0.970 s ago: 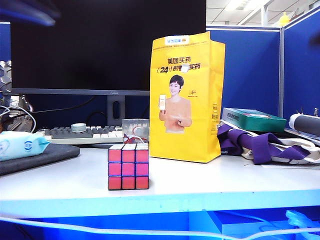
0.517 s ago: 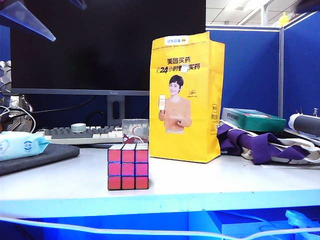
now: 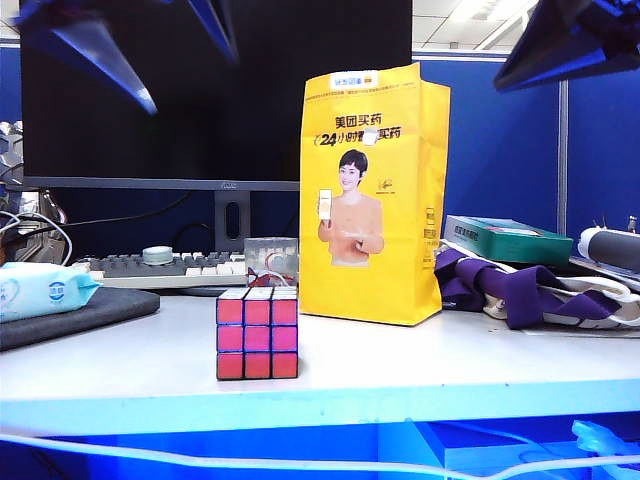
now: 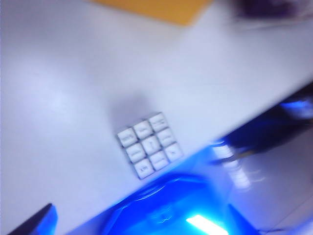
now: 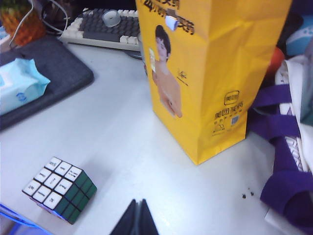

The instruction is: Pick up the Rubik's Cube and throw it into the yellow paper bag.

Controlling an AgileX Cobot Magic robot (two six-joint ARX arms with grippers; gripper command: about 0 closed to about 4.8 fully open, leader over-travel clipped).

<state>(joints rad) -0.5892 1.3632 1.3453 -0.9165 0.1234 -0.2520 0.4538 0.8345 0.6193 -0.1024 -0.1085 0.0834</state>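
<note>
Down on the white table (image 3: 450, 365), the Rubik's Cube (image 3: 257, 333) is sitting alone beside the yellow paper bag (image 3: 372, 195). High above, the left gripper (image 3: 150, 45) is hanging with fingers spread wide, blurry and partly cut off. The right gripper (image 5: 137, 218) is showing its tips pressed together, probably empty.

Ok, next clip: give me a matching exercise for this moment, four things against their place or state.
Things:
1. Rubik's Cube
2. yellow paper bag
3. left gripper
4. right gripper

States:
A. shut, above the table
B. upright behind the cube
C. open, high at the exterior view's upper left
D. on the table near its front edge

Pairs: 1-D, 2-B, 3-C, 4-A
</note>
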